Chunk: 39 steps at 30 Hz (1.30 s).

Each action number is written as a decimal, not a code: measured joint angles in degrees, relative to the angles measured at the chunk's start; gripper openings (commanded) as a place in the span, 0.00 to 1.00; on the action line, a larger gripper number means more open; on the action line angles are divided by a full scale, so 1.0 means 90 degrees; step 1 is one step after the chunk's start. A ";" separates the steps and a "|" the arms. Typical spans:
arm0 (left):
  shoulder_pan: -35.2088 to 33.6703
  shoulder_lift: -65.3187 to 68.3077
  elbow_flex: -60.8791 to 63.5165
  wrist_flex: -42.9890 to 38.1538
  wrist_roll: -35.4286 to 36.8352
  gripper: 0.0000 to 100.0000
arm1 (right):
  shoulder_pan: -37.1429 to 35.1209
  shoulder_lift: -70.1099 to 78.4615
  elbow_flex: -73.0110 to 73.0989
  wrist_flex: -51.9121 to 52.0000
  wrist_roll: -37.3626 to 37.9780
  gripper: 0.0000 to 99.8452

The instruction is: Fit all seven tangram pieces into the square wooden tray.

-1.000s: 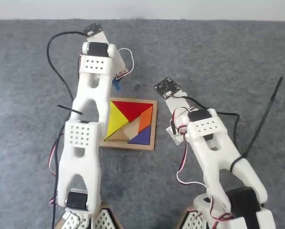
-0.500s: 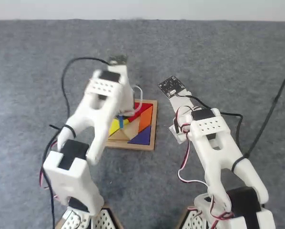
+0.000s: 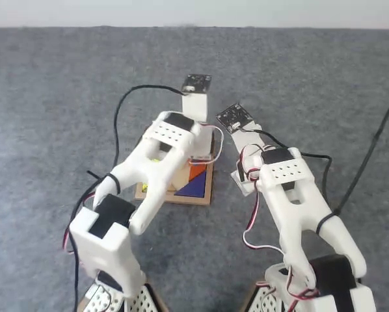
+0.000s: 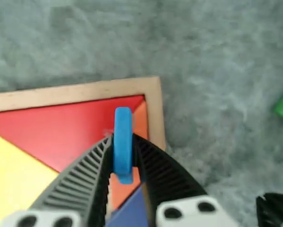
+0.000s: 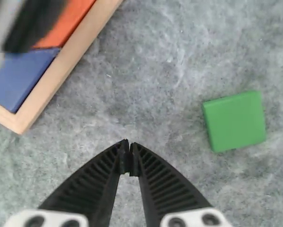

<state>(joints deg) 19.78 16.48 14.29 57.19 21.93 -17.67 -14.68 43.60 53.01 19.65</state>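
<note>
The square wooden tray lies on the grey carpet and holds a red triangle, a yellow piece, an orange piece and a dark blue piece. My left gripper is shut on a light blue piece, held on edge above the tray's corner by the red and orange pieces. A green square lies flat on the carpet beside the tray. My right gripper is shut on nothing, low over the carpet between the tray and the green square.
From above, the left arm covers most of the tray, and the right arm stands close on its right. Open carpet lies all around, with cables trailing from both arms.
The left arm swung right from the tray's far left side to above its far right corner, carrying the light blue piece. The right arm barely moved.
</note>
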 measured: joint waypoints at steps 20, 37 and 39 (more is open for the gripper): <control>0.0068 -0.0010 0.0274 0.0205 -0.0020 0.18 | 0.0000 0.0000 0.0000 0.0000 0.0000 0.01; -0.0645 -0.0117 0.0225 0.0703 -0.0020 0.23 | 0.0000 0.0000 0.0000 0.0000 0.0000 0.01; -0.0664 -0.0137 0.0225 0.0703 -0.0039 0.23 | 0.0000 0.0000 0.0000 0.0000 0.0000 0.01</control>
<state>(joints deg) 13.80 15.25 16.31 63.52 21.58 -17.67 -14.68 43.60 53.01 19.65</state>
